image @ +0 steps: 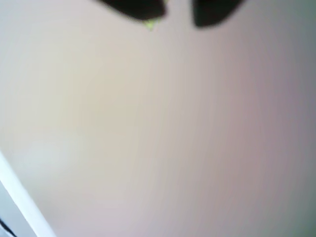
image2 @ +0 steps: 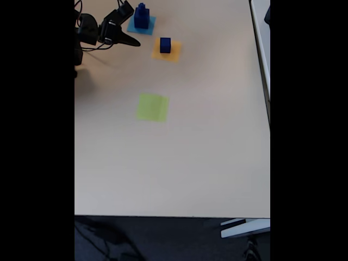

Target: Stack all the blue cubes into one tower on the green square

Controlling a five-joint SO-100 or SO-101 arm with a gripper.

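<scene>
Gripper (image2: 130, 41): in the fixed view it sits at the upper left of the table (image2: 206, 163), dark fingers pointing rightward and ending in a tapered tip. In the wrist view the gripper (image: 177, 15) shows as two blurred dark fingertips at the top edge with a bare gap between them; nothing is held, the jaws stand apart, moderately so

Nearest to it, just right of and slightly above the fingertip in the fixed view: two blue cubes (image2: 142, 16), a smaller one sitting on a larger, resting on a light-blue square (image2: 149, 25). Further right and a little lower: a single blue cube (image2: 165, 45) on an orange square (image2: 172, 53)

The green square (image2: 152, 107) lies well apart, toward the middle of the table, below and slightly right of the gripper in that view. It is bare; no tower stands there yet

Judgement: the two-cube pile is the closer pickup, the gripper approaching it from the left; every carry then runs down-frame to the green square
</scene>
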